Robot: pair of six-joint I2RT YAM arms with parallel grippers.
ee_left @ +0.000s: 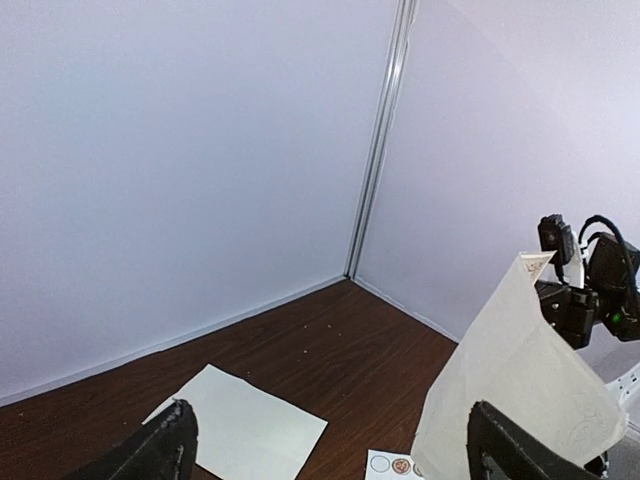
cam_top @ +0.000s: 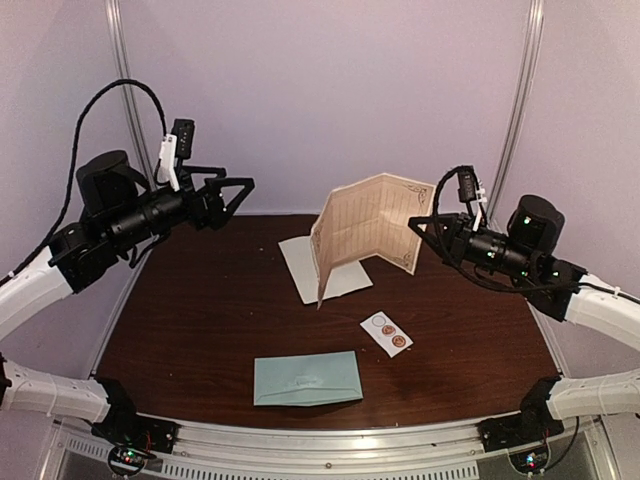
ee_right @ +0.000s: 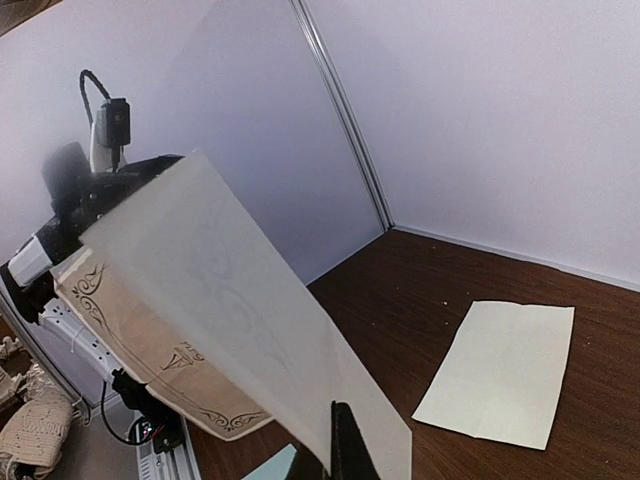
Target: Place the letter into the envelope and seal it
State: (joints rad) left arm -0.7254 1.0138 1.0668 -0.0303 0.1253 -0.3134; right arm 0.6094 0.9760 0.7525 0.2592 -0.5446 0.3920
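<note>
The pale teal envelope [cam_top: 306, 378] lies flat near the table's front edge; its corner shows in the right wrist view [ee_right: 275, 468]. The letter [cam_top: 365, 235], a cream folded sheet with ornate corner print, hangs upright in the air above the table's middle. My right gripper [cam_top: 425, 228] is shut on its right edge; in the right wrist view the letter [ee_right: 220, 290] covers one finger of the gripper [ee_right: 340, 445]. My left gripper [cam_top: 235, 195] is open and empty, raised at the far left, apart from the letter [ee_left: 510, 380]. Its jaws [ee_left: 330, 445] stand wide.
A plain white sheet [cam_top: 295, 262] lies flat behind and below the letter, also in both wrist views [ee_left: 240, 430] [ee_right: 505, 375]. A small white strip of round stickers [cam_top: 386, 334] lies right of centre. White walls enclose the back and sides.
</note>
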